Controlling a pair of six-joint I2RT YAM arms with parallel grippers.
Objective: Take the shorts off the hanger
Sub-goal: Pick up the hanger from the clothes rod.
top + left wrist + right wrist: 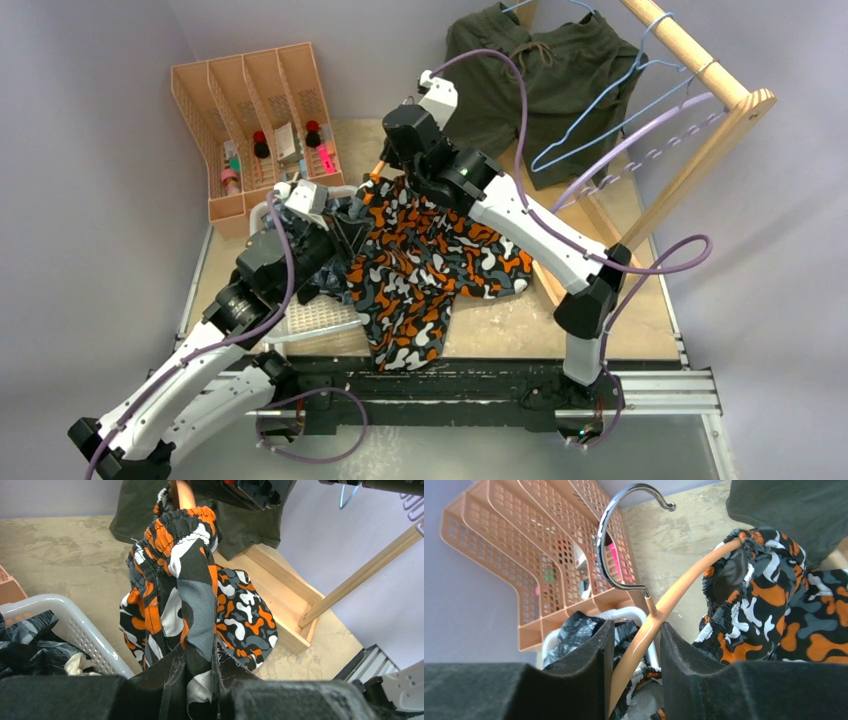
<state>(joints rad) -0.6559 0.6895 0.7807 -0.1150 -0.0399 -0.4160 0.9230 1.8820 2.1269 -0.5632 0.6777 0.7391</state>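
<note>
Tabletop (60, 555) — camouflage shorts (190, 595) in left pincer (200, 686), hanger (684, 587) inside right pincer (636, 645)

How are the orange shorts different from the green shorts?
The orange shorts are camouflage; the green shorts are plain. The orange shorts are mid-table, their waistband on an orange hanger, pinched by the left gripper; the green shorts are at the back by the rack, untouched. Both are soft fabric.
</note>
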